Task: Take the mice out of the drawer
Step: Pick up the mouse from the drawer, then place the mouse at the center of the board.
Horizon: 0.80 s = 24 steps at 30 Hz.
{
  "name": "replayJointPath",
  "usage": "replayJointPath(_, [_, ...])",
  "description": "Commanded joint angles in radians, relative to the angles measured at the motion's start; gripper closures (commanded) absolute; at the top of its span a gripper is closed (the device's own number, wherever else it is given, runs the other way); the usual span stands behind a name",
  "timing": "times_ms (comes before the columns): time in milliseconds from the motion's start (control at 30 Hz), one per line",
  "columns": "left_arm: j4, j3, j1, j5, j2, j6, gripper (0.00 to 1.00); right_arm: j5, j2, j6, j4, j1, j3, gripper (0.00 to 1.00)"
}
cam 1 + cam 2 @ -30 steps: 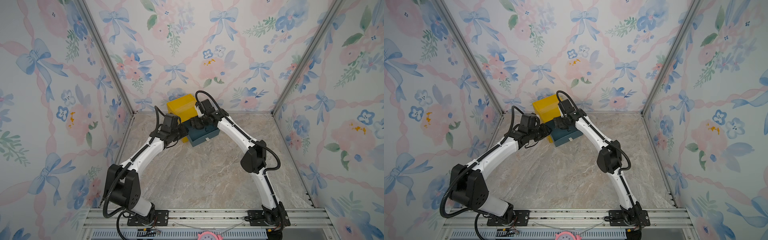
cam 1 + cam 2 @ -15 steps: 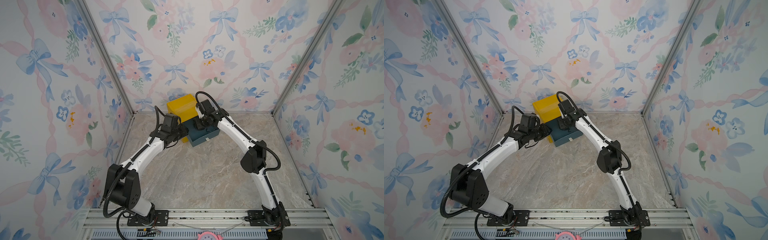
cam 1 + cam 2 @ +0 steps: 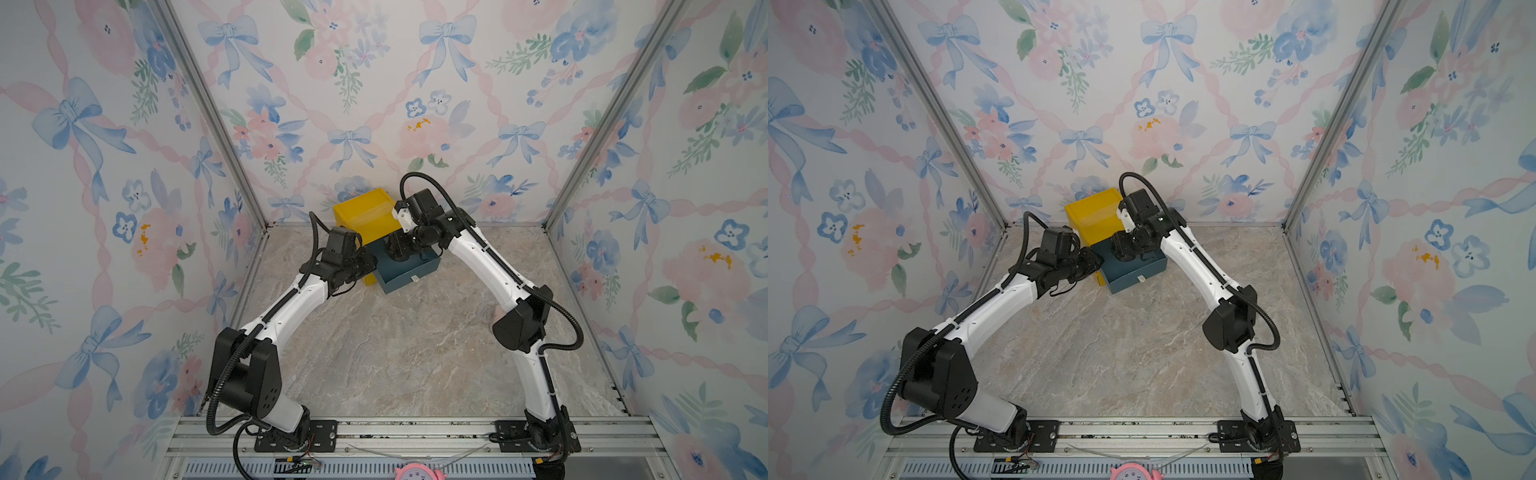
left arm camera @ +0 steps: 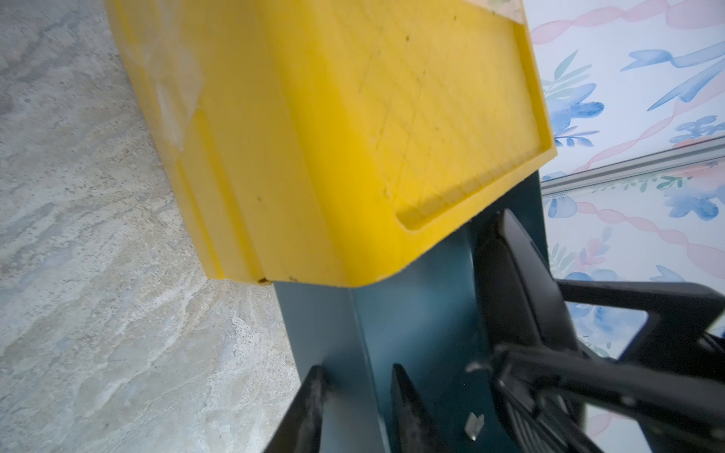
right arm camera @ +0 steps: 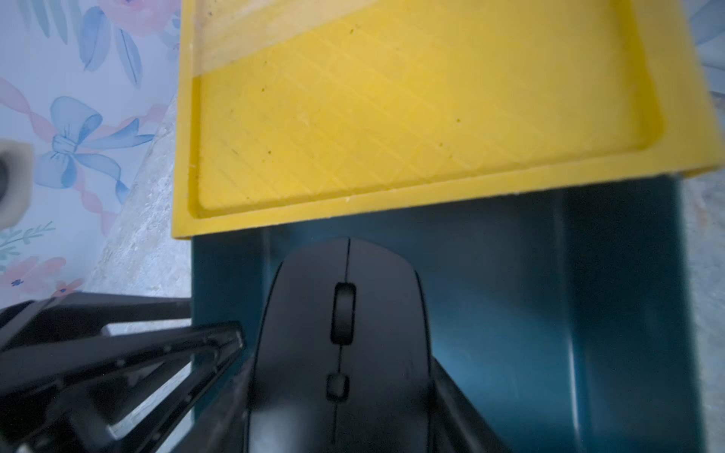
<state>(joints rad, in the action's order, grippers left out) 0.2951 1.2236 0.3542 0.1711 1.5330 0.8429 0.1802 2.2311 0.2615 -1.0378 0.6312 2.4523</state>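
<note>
A: Where's the mouse (image 5: 341,313)?
B: Being lifted out of the teal drawer (image 5: 549,313): matte black, oval, scroll wheel on top. My right gripper (image 5: 342,378) clasps its sides; my left gripper (image 4: 355,372) pinches the drawer wall.

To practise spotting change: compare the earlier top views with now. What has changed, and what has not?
The right tool has closed onto a black mouse and is lifting it out of the teal drawer. The left tool still pinches the drawer's side wall; the yellow cabinet and drawer sit about as before.
</note>
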Motion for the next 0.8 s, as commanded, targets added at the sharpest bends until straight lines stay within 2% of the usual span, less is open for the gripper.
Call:
replayJointPath(0, [0.047, 0.005, 0.005, -0.013, 0.037, 0.003, 0.69, 0.066, -0.083, -0.004, -0.08, -0.017, -0.013, 0.48])
replayJointPath(100, [0.047, 0.011, 0.004, -0.008, 0.04, 0.002, 0.69, 0.073, -0.187, 0.007, -0.062, -0.03, -0.117, 0.49])
replayJointPath(200, [0.047, 0.014, 0.004, -0.006, 0.039, 0.0, 0.69, 0.045, -0.351, 0.031, 0.038, -0.059, -0.324, 0.48])
replayJointPath(433, [0.047, 0.016, 0.004, -0.001, 0.024, -0.002, 0.68, -0.053, -0.682, 0.123, 0.205, -0.247, -0.812, 0.46])
replayJointPath(567, [0.046, 0.022, 0.004, -0.003, 0.017, -0.001, 0.66, -0.149, -0.742, 0.155, 0.268, -0.303, -1.037, 0.46])
replayJointPath(767, [0.047, 0.021, 0.004, -0.007, 0.008, 0.004, 0.65, -0.191, -0.734, 0.248, 0.495, -0.293, -1.339, 0.47])
